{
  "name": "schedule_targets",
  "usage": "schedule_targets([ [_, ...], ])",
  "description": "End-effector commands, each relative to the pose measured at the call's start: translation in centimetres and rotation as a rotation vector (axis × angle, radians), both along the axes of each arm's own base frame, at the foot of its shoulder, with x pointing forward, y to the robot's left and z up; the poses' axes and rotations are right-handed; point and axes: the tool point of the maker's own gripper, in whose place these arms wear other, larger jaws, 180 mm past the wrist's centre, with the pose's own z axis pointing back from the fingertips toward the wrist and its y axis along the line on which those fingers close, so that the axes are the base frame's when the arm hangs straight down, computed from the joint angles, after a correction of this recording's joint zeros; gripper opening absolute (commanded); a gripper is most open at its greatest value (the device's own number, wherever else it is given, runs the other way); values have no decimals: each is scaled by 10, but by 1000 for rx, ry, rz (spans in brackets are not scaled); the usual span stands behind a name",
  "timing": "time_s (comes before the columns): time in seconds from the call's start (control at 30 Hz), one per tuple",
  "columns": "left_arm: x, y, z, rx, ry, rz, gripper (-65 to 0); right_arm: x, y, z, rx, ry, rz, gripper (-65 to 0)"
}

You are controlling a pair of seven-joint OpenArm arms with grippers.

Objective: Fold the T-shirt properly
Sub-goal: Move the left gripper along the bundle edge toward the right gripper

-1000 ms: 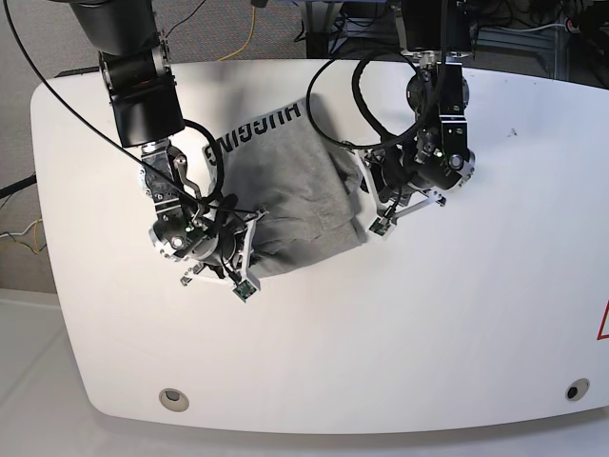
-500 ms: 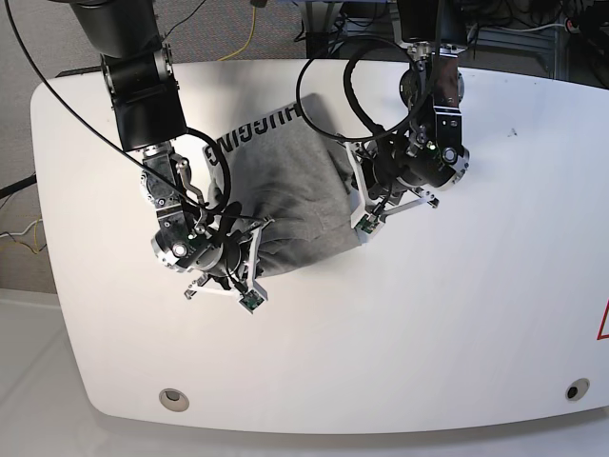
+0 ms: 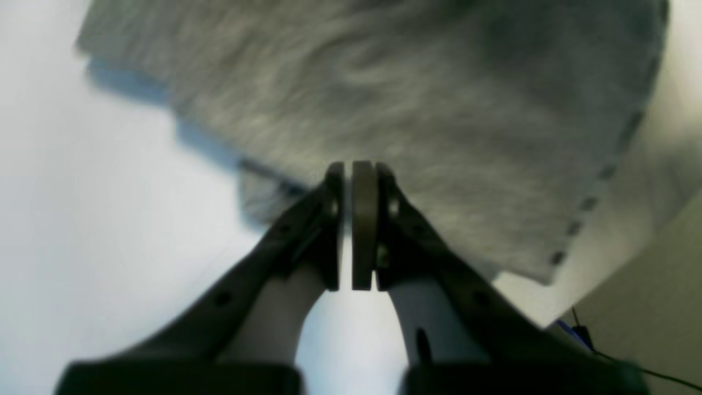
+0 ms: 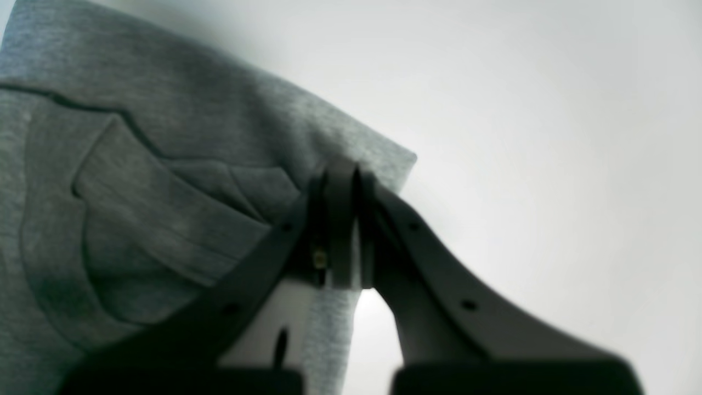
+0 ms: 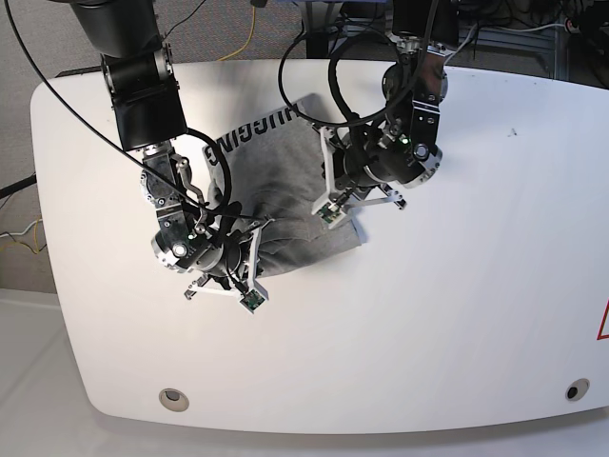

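Base view, heather-grey cotton T-shirt bunched mid-table on white tabletop, my left gripper now carried inward over the cloth, shut and empty, my right gripper clamped on the near corner, barely moved.

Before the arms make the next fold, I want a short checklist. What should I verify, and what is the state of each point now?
1. Right gripper shut on the T-shirt: ok, grey cloth sits between the fingers.
2. Left gripper shut on the cloth: not ok; jaws are together, but the fabric is behind them.
3. Shirt lying flat: not ok, it is bunched and creased.
4. Shirt fully on the table: ok.
5. Cables free of the cloth: cannot tell.
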Motion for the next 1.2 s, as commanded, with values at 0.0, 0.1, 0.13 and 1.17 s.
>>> schedule_targets([
  [0.0, 5, -14, 14, -30, -47, -31, -642, 15, 1, 22, 14, -63, 3, -650],
  [0.1, 0, -23, 15, -31, -49, -65, -642, 14, 0, 22, 12, -62, 2, -650],
  [0.13, -2, -25, 14, -31, -47, -72, -642, 14, 0, 22, 11, -62, 1, -650],
  [1.17, -29, -24, -51, -61, 135, -39, -642, 12, 0, 18, 12, -53, 1, -650],
])
